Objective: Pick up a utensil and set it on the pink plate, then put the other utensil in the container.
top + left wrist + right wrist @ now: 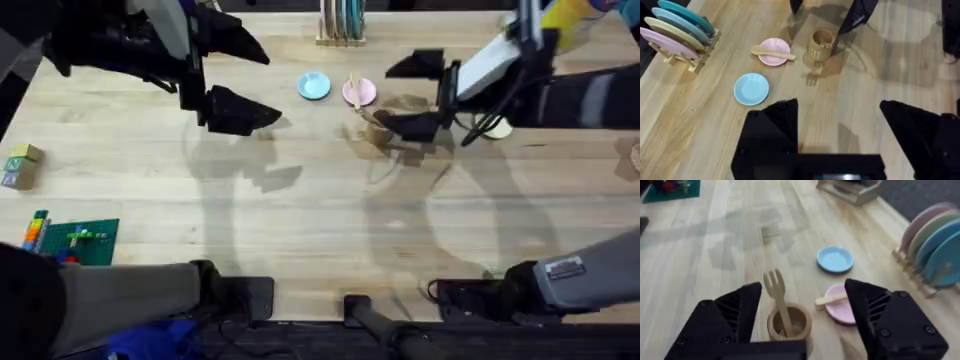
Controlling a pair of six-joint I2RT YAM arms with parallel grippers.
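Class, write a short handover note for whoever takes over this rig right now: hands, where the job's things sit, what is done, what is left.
Left hand: open, empty, off to the side above the table.
Right hand: open, empty, just above the container.
Spoon lies across the pink plate: done.
Fork stands in the container, tines up: done.
Left: probably only pulling both arms back.

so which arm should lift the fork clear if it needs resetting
Right. Its open gripper sits directly over the cup holding the fork; the left gripper is farther away, beyond the blue plate.
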